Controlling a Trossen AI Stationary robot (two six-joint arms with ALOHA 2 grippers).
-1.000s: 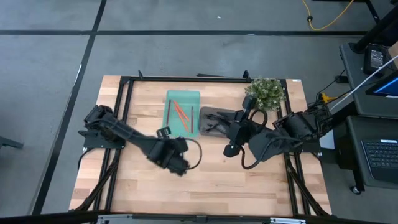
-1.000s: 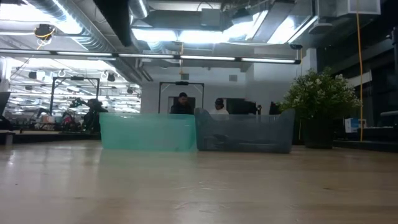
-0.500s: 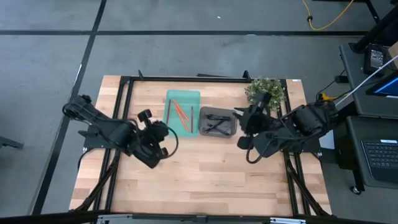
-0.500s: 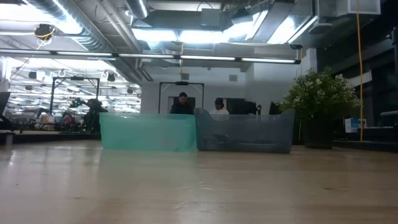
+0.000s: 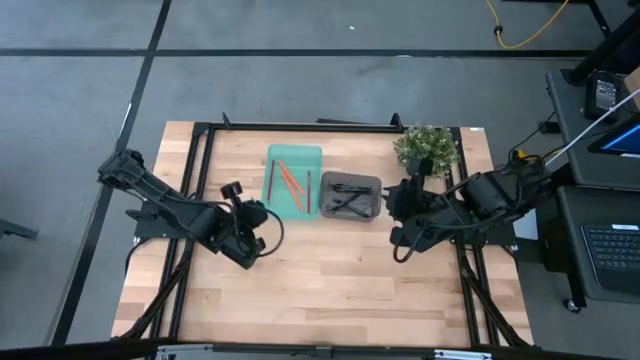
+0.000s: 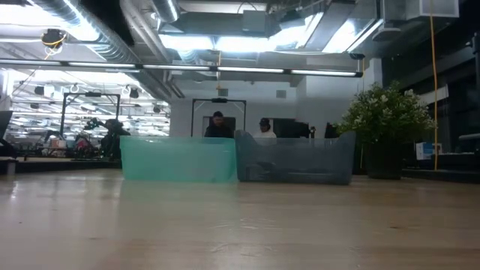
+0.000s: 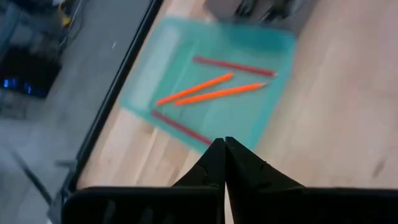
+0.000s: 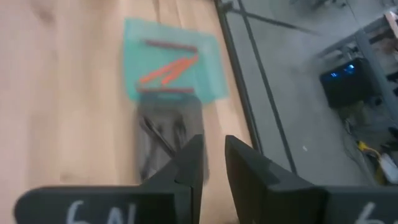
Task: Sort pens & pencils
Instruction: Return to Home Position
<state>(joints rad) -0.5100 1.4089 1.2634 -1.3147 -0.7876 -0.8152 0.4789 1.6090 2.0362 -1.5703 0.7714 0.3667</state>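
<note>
Left arm: bent, with its elbow out past the left edge of the table (image 5: 330,285) and its front part reaching in toward the middle.
Left gripper (image 5: 250,212): up in the air, just beside the teal tray (image 5: 295,151), pointing at it.
Left fingers (image 7: 208,163): pressed tight together, with nothing in them.
Right arm: folded up on the right side of the table, near the plant (image 5: 427,147).
Right gripper (image 5: 398,198): just beside the grey tray (image 5: 350,178), pointing across it.
Right fingers (image 8: 189,163): a little apart, with nothing between them.
Orange pencils (image 5: 289,180): two, lying close together in the teal tray.
Red pencils (image 5: 308,188): two, in the teal tray, one on each side of the orange ones.
Black pens (image 5: 347,198): in a small pile in the grey tray.
Trays: side by side and touching.
</note>
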